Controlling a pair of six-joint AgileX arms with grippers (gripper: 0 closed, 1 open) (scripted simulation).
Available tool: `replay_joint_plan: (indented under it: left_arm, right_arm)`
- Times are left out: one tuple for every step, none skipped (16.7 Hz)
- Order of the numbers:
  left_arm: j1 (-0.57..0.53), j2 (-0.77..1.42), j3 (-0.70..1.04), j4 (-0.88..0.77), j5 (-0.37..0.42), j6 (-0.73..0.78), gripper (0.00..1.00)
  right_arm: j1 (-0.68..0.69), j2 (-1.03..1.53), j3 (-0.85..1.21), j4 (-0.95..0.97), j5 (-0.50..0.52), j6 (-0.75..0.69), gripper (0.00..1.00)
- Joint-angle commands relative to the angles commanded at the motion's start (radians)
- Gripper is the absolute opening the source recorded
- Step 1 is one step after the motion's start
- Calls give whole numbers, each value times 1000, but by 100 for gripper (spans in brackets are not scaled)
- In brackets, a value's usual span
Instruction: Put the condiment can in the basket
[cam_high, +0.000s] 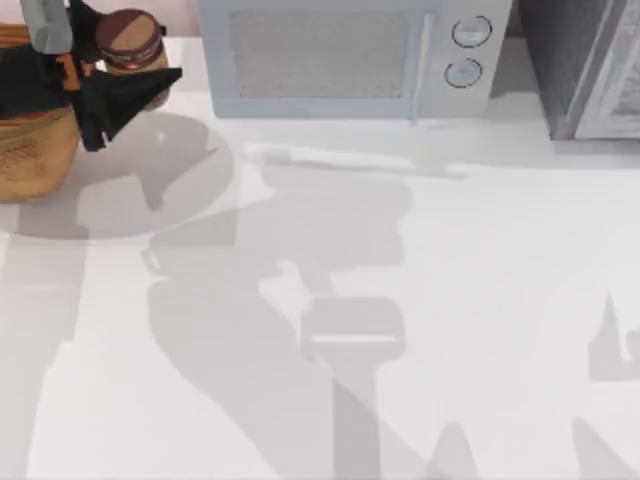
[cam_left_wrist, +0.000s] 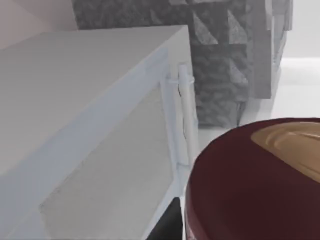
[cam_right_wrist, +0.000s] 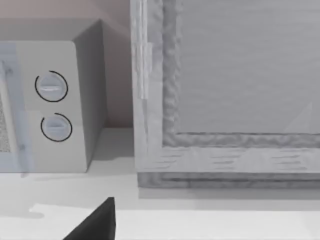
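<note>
Left gripper (cam_high: 128, 92) at top view's far left, jaws clenched on condiment can (cam_high: 131, 42), can lifted off surface (cam_high: 420, 300). Basket (cam_high: 35, 150) just beside jaws, partly under arm. Microwave (cam_high: 340, 55) near, beyond can. Right gripper (cam_right_wrist: 95, 225): jaw state cannot tell.

No readable text, numbers or brand marks anywhere in the scene

The condiment can (cam_high: 130, 42) carries an orange-tan label band, but no letters can be made out on it; the microwave (cam_high: 340, 55) has two round dials (cam_high: 470, 32) with no printed figures, only a black arc around each; the cabinet (cam_right_wrist: 225, 90) beside it bears no sign or lettering.
</note>
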Motion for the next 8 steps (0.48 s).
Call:
replay_joint_plan:
  left_arm:
    - [61, -15, 46, -77, 14, 13, 0]
    - [122, -27, 88, -152, 26, 25, 0]
    - [182, -36, 128, -224, 36, 36, 0]
    - [239, -42, 164, -291, 44, 46, 0]
    - [293, -48, 196, -354, 51, 55, 0]
    - [341, -52, 224, -411, 55, 63, 0]
    - [384, -56, 248, -461, 59, 70, 0]
    - [419, -59, 268, -504, 61, 76, 0]
  right_arm:
    - [0, 0, 0, 0, 0, 0, 100]
    - [0, 0, 0, 0, 0, 0, 100]
    - [0, 0, 0, 0, 0, 0, 100]
    - [0, 0, 0, 0, 0, 0, 100]
    - [0, 0, 0, 0, 0, 0, 100]
    - [0, 0, 0, 0, 0, 0, 100]
    - [0, 0, 0, 0, 0, 0, 100]
    - [0, 0, 0, 0, 0, 0, 100]
